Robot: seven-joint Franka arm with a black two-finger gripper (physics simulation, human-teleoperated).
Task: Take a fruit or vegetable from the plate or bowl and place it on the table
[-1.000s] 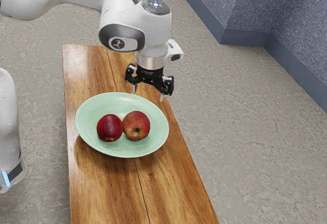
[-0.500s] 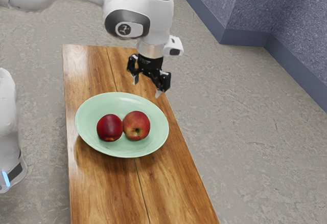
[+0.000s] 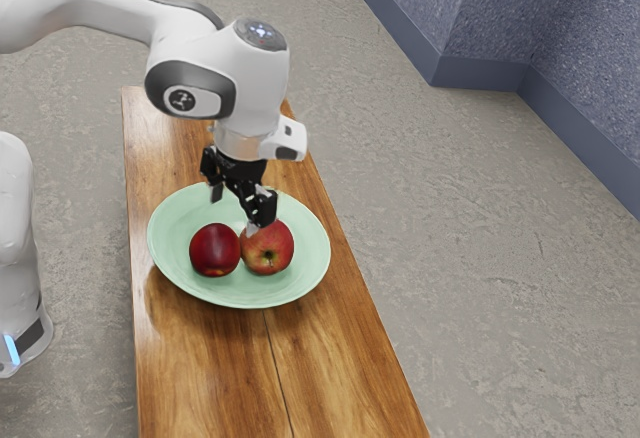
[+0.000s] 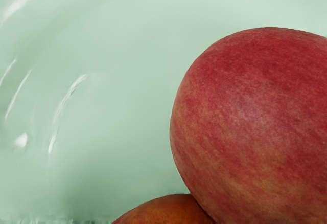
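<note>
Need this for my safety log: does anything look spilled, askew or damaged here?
Nothing stands out. The dark red round fruit and the mottled red apple sit side by side in the pale green round plate, on the brown wooden table. I see no spill or damage.

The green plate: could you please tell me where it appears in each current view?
Exterior view: left of the picture's centre, the plate sits on the wooden table, partly behind the gripper.
Wrist view: its pale surface lies behind and beside the fruits.
Shared landmark: the two reddish fruits on it.
</note>
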